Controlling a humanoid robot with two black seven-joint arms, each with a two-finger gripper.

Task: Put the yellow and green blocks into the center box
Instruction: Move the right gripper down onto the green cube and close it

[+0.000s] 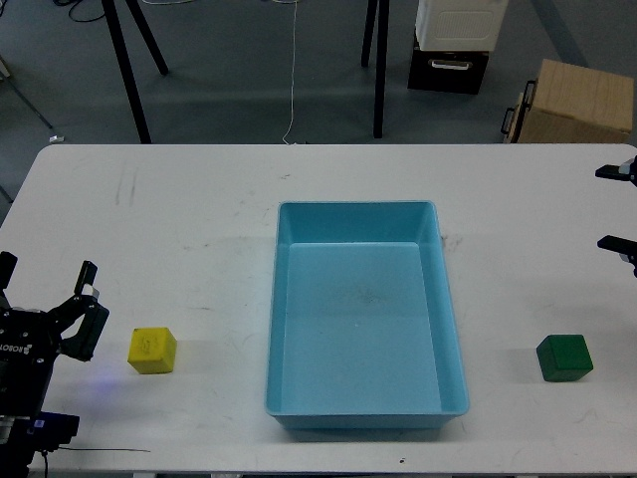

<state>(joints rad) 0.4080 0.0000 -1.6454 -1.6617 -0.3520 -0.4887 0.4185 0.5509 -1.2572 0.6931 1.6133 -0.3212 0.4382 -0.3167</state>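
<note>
Evidently poised to collect, both grippers, left [50,289] and right [617,207], gape unladen, flanking the blue tray [283,299], whose yellow cube [152,351] and green cube [564,358] wait outside.

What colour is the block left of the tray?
Bright yellow: the block, seen in the head view.
</note>
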